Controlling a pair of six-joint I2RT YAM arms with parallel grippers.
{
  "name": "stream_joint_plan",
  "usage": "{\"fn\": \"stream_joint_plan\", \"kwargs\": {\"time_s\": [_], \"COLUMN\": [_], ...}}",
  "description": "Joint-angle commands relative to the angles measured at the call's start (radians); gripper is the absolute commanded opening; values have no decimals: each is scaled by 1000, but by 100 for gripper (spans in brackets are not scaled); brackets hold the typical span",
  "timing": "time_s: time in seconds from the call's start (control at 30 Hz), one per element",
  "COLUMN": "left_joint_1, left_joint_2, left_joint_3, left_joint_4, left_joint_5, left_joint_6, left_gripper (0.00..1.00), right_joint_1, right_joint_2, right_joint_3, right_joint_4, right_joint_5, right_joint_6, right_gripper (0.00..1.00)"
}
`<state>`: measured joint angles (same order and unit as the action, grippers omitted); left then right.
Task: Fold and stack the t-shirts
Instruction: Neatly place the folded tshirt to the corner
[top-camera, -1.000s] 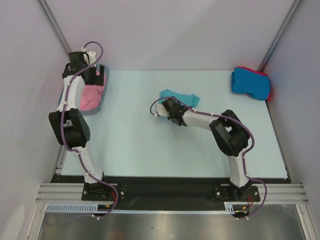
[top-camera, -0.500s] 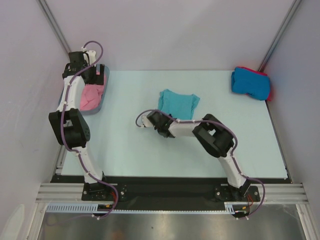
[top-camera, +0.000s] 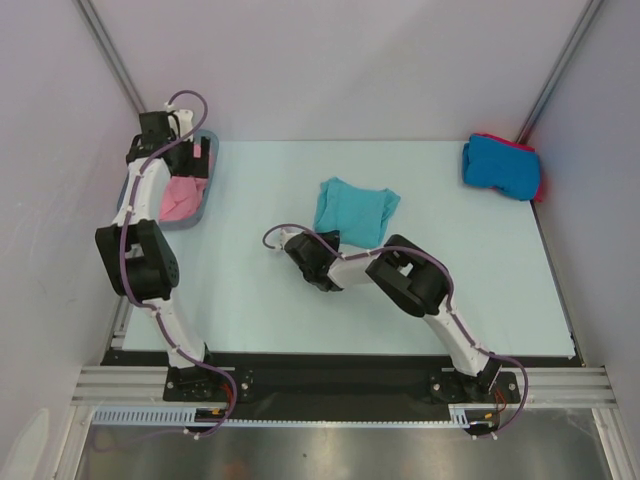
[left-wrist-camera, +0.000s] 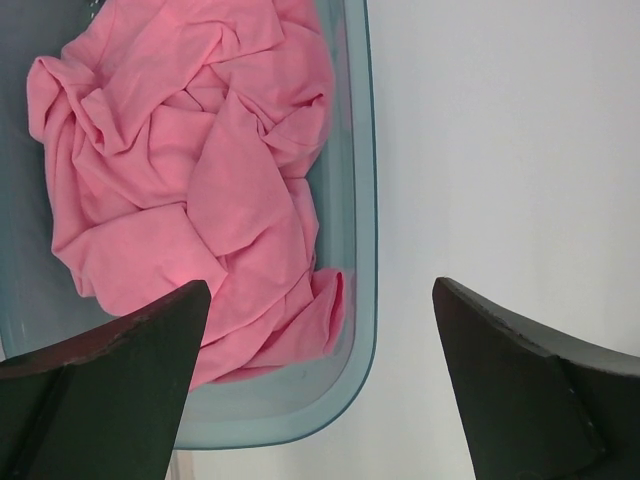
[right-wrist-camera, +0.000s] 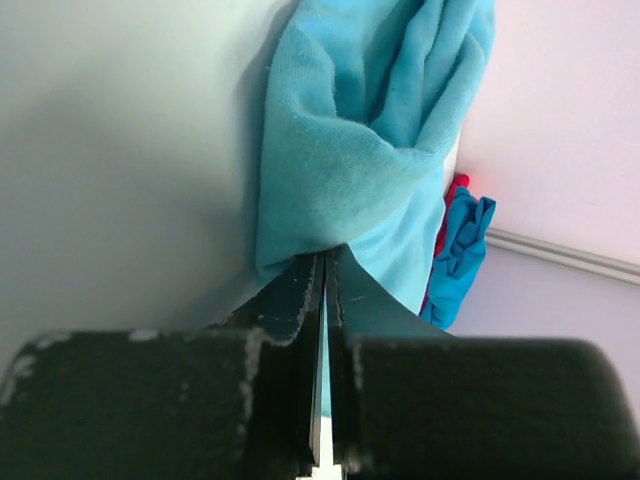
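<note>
The pale mint flat tabletop (top-camera: 250, 300) fills the stall, with grey walls along its far, left and right edges. Near its middle lies the soft teal t-shirt (top-camera: 355, 208), mostly flat and partly folded into a rough square, its sleeves toward the far side. The right gripper (top-camera: 326, 242) sits at the shirt's near left edge. In the right wrist view its fingers are pressed together to a thin slit, with the teal hem pinched between them and the cloth rising away from the tips.

In the far right corner a folded bright blue t-shirt (top-camera: 500, 165) rests on a red t-shirt (top-camera: 541, 185) that shows only as a rim under it. The pair is well apart from the teal one.

At the far left edge stands the grey-blue plastic tub (left-wrist-camera: 362, 200), with the crumpled pink t-shirt (left-wrist-camera: 190, 170) inside. The left gripper (left-wrist-camera: 320, 300) hangs above the tub's right rim, spread wide and grasping nothing.

Bare tabletop lies between tub and teal cloth, between teal cloth and the stack, and along the whole near side.
</note>
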<state>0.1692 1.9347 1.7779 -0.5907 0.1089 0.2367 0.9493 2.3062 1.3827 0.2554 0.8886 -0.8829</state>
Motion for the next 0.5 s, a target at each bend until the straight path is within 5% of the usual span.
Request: {"fn": "stream_joint_plan", "kwargs": {"time_s": [0.0,0.27,0.47], "left_joint_1": [13,12,13], "left_joint_2": [-88,-108,-115], "left_joint_3": [-11,-8,-26], "left_joint_4": [46,48,51], "left_joint_5": [14,23,31], "left_joint_6": [-4,-19,-27], "left_gripper": [100,100,100], "right_joint_1": [-10,-63,-147], "right_joint_2": [-39,-215,-101], "right_joint_3": [-30,-102,-272], "right_joint_4": [30,317,731], "right_joint_5": [-89,-37,-22], "right_joint_6": [49,-264,-480], "right_gripper": [0,0,0]}}
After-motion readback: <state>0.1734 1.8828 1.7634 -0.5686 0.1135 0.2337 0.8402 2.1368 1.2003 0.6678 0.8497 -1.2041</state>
